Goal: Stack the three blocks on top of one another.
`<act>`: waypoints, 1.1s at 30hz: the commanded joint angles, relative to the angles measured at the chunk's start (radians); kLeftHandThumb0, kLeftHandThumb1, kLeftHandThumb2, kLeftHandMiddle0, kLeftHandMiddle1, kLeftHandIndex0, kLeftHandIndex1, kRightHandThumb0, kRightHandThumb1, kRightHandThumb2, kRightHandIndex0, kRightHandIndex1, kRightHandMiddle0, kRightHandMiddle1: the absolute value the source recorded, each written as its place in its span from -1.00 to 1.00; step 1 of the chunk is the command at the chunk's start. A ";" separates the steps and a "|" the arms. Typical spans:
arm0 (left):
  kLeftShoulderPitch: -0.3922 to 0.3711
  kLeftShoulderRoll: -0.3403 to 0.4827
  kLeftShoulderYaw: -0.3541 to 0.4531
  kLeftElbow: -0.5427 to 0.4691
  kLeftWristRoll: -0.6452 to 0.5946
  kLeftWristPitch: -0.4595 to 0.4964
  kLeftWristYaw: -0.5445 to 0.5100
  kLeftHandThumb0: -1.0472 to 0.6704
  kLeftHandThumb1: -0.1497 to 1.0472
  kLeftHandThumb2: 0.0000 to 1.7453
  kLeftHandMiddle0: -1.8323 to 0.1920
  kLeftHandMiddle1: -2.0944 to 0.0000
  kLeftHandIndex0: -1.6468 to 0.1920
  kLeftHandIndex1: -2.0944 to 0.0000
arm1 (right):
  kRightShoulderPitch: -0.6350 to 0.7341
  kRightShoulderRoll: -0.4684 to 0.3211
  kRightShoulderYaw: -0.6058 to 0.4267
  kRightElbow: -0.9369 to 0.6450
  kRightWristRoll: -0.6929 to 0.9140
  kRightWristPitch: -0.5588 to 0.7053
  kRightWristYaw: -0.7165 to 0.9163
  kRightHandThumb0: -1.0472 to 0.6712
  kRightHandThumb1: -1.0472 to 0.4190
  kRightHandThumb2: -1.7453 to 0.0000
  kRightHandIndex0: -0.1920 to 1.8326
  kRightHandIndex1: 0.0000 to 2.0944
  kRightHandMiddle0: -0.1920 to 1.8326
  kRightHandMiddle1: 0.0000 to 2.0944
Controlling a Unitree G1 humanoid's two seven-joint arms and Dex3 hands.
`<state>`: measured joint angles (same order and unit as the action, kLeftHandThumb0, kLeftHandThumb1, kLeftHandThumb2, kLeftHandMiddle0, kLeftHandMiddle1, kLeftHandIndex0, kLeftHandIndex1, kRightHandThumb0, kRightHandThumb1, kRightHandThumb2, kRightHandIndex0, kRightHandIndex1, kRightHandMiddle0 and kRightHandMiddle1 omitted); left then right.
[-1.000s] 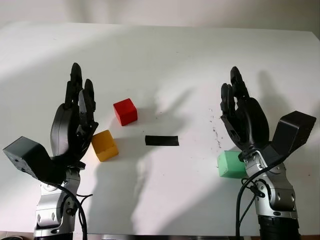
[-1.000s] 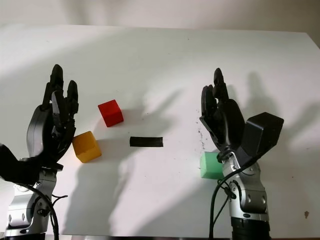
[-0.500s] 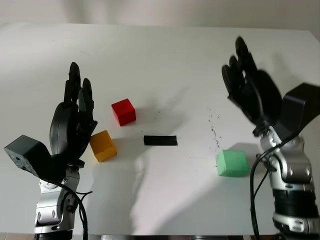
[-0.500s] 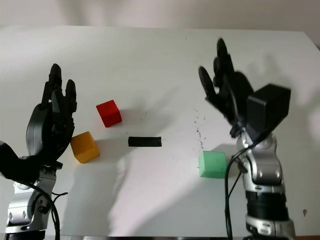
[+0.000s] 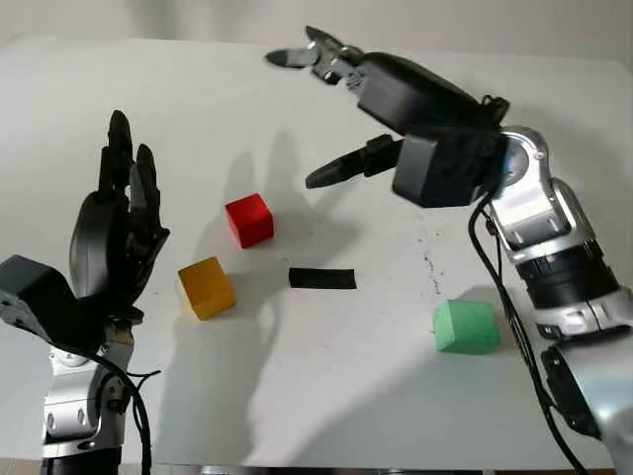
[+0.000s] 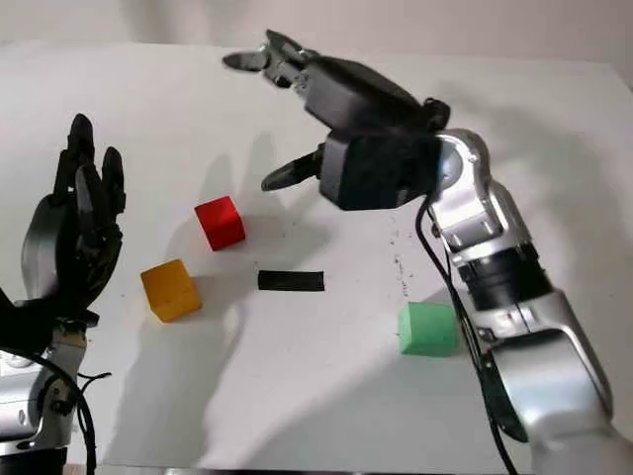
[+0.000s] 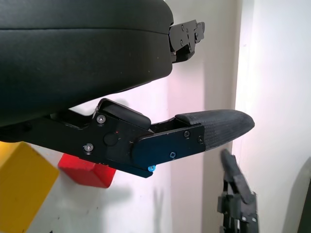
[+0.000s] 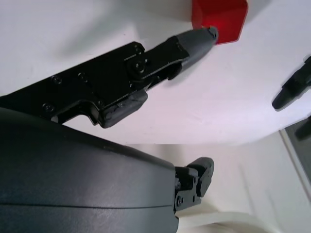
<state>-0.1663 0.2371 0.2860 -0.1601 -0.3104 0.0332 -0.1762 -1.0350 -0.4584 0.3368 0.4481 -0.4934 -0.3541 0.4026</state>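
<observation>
Right hand [image 5: 326,119] open above red block [image 5: 248,220], which sits apart from yellow block [image 5: 206,287] and green block [image 5: 466,327] on tabletop [image 5: 326,386]; left hand [image 5: 114,233] open, idle; descend squarely, fingers straddling opposite faces.

**Colours**

Red block [image 5: 248,220], yellow block [image 5: 206,287] and green block [image 5: 466,327], all plain. Black strip [image 5: 321,278]. White table [image 5: 297,396]. Left hand [image 5: 114,233] and right hand [image 5: 331,109] are black; forearms silver-grey.
</observation>
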 commanded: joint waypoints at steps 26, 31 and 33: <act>-0.029 0.003 -0.003 0.002 0.014 -0.001 -0.003 -0.69 1.00 -0.27 1.00 1.00 1.00 1.00 | -0.149 0.146 0.264 0.268 -0.360 -0.176 -0.181 -0.73 -0.95 0.94 -0.92 -0.95 -0.84 -0.14; -0.021 -0.007 -0.004 0.007 0.014 -0.017 -0.003 -0.68 1.00 -0.28 1.00 1.00 1.00 1.00 | -0.150 0.173 0.288 0.336 -0.400 -0.167 -0.277 -0.74 -0.92 0.94 -0.86 -0.93 -0.82 -0.03; -0.016 -0.008 -0.006 0.003 0.018 -0.019 -0.002 -0.68 1.00 -0.28 1.00 1.00 1.00 1.00 | -0.156 0.182 0.300 0.369 -0.416 -0.161 -0.306 -0.73 -0.91 0.94 -0.84 -0.93 -0.84 0.00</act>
<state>-0.1912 0.2330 0.2823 -0.1562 -0.2977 0.0271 -0.1773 -1.1709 -0.2852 0.6279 0.7994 -0.9010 -0.5200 0.1121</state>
